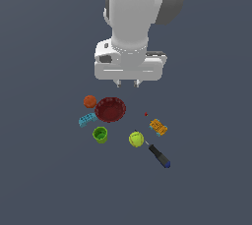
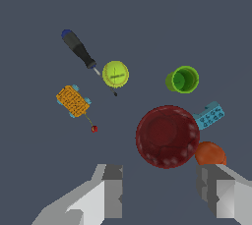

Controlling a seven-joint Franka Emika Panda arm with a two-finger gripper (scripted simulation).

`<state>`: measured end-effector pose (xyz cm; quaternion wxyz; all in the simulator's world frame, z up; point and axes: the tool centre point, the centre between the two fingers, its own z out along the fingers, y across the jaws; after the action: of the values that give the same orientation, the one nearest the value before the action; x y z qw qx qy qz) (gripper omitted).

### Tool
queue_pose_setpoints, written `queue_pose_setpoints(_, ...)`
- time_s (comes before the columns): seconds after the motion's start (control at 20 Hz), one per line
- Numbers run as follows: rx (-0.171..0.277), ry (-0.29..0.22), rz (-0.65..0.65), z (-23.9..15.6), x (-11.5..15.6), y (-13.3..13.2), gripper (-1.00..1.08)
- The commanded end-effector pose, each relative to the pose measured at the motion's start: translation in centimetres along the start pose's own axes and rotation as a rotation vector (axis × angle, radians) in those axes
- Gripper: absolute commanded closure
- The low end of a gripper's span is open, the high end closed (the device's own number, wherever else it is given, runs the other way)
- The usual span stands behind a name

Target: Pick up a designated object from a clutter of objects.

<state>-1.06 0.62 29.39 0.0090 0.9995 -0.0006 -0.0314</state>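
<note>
While the gripper hangs above the clutter with its fingers spread wide and nothing between them, the step in hand looks like lining up over the dark red bowl, which sits just left of centre in the exterior view and low and right of centre in the wrist view. To do this well, I would judge the claw should shift toward the bowl and come down so that one finger drops inside the rim and the other outside, pinching the wall rather than trying to span the whole dish. The orange ball and the cyan block crowd the bowl closely, seemingly touching it, on its left side in the exterior view, so the freer right-hand rim seems the safer place to bite. The green cup stands just below the bowl; the yellow-green ball, screwdriver and orange block lie apart at lower right. No brand, label or readable writing shows on anything.
</note>
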Motion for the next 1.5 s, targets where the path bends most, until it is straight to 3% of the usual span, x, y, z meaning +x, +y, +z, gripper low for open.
queue_pose_setpoints(0.0, -0.015, -0.001, 0.013, 0.4, 0.0, 0.2, -0.20)
queue_pose_setpoints(0.3, -0.075, 0.000, 0.061, 2.0, 0.2, 0.8, -0.20)
queue_pose_setpoints(0.7, -0.190, 0.020, 0.146, 5.2, 0.4, 1.9, -0.20)
queue_pose_setpoints(1.45, -0.369, 0.111, 0.265, 11.4, 0.4, 2.7, -0.20)
